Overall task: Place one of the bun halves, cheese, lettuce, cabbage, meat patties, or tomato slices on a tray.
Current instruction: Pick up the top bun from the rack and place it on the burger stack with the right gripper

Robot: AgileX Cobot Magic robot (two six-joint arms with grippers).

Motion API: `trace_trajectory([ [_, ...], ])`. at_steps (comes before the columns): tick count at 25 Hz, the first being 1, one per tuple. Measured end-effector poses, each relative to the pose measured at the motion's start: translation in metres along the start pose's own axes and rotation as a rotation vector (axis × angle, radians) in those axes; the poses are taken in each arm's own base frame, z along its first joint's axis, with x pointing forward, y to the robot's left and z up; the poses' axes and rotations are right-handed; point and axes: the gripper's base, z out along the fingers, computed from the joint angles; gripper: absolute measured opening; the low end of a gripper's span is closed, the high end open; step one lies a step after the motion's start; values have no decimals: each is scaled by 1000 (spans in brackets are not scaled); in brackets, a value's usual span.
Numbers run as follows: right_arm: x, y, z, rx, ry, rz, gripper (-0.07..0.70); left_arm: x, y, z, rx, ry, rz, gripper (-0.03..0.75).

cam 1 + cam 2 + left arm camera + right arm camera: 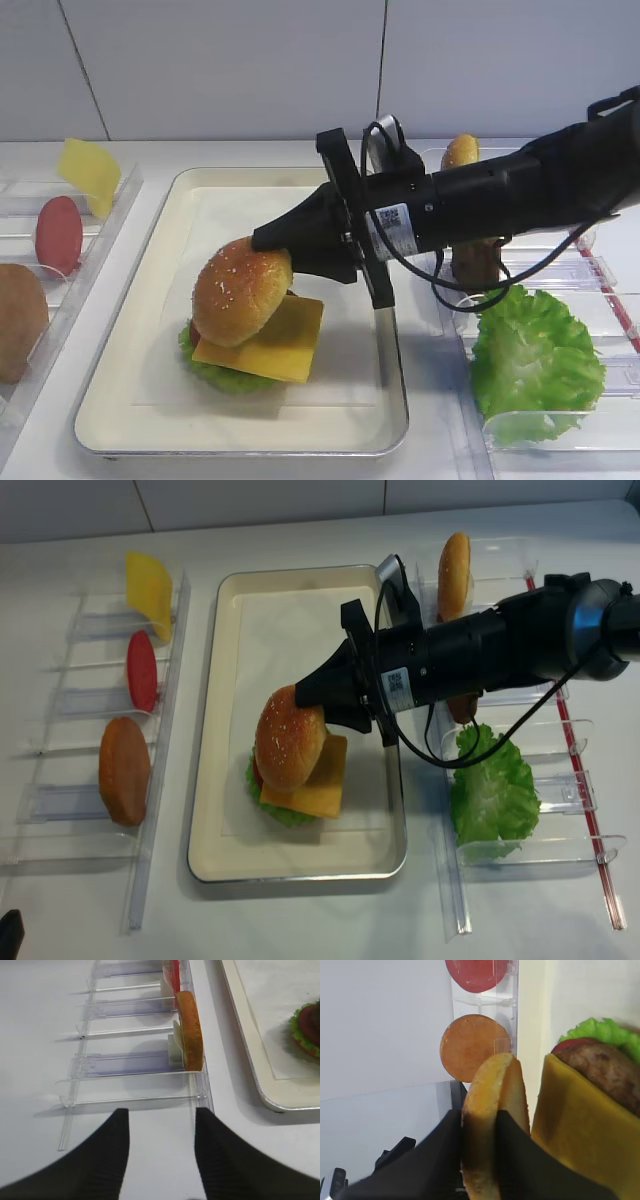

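Exterior high view shows the right gripper (262,240) reaching across to the tray (150,420), its jaws clamped on the rim of the bun top (240,290). That bun sits over the middle of the tray, resting tilted on the stack: cheese (268,342) under it, lettuce (215,372) at the bottom edge. In the right wrist view the two black fingers (445,1160) pinch the bun's edge from both sides, with the meat patty (607,1072) and a tomato slice (570,1044) exposed at about 2 o'clock from the bun.

The bun is not lying flat. Its domed, seeded face looks toward 10 o'clock in the exterior high view, its flat cut face toward the stack at 4 o'clock, so its round plane stands steeply canted and its thin axis runs along the 10-to-4 line. In my judgement, doing this step well means rolling the wrist so the cut face turns down onto the patty, centring the dome over the stack, which sits at 4 o'clock of the bun's middle, then letting go only once the bun bears on the stack. Releasing at this tilt risks it sliding off toward 10 o'clock and dragging the cheese askew.

The left gripper (160,1125) hangs over the bare table in front of the clear rack (130,1065) at the tray's 9 o'clock side, jaws apart and holding nothing
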Motion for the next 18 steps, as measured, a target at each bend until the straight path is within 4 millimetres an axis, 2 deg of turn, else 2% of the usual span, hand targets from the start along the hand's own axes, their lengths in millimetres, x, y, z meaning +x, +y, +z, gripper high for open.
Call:
trace_trajectory([
  [18, 0, 0, 0, 1, -1, -16, 255, 0, 0, 0, 2, 0, -1, 326],
])
